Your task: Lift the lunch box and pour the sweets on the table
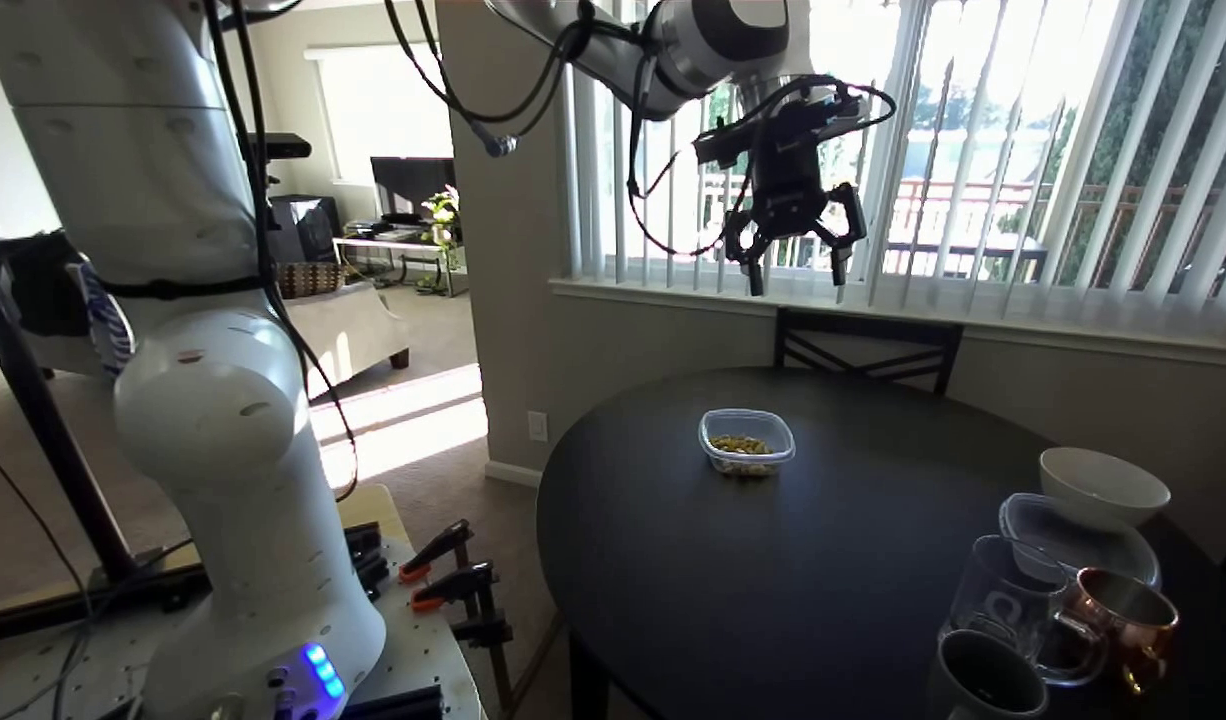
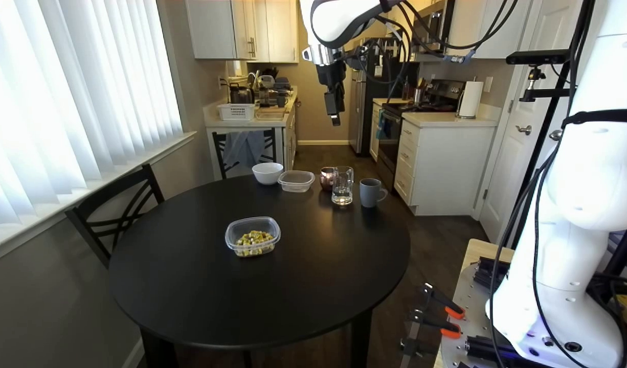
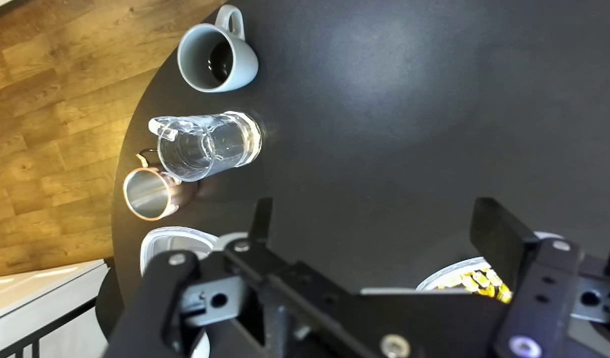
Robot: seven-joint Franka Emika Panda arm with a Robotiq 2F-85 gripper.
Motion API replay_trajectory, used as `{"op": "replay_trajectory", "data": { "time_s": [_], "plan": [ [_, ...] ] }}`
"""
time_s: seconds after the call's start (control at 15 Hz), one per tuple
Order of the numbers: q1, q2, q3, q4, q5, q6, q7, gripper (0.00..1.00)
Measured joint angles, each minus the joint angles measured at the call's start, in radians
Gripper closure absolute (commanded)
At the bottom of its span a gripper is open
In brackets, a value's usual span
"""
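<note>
Sweets (image 2: 254, 240) sit in the box (image 2: 253, 224), likely to stay together. The empty gripper (image 1: 798, 280) hangs higher than the box, spread wide, maybe to grab it.

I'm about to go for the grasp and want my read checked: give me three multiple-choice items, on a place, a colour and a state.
1. Where are the sweets?
A) In the copper mug
B) In the lunch box
C) In the glass

2. What colour is the bowl?
A) Green
B) Black
C) White

3. How do the jaws stand?
A) Open, holding nothing
B) Shut on the glass
C) Shut, holding nothing

1 B: both exterior views show them inside its clear walls.
2 C: both exterior views show it white.
3 A: the wrist view shows them wide apart, nothing gripped.
</note>
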Motion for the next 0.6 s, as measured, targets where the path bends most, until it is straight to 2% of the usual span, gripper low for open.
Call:
{"op": "replay_trajectory", "data": {
  "time_s": [0.27, 0.47, 0.6],
  "plan": [
    [0.020, 0.069, 0.047, 0.101, 0.127, -0.061, 0.096, 0.00],
    [0.063, 0.171, 0.098, 0.210, 0.228, -0.149, 0.275, 0.00],
    [0.086, 0.246, 0.113, 0.269, 0.274, -0.169, 0.389, 0.00]
  ]
}}
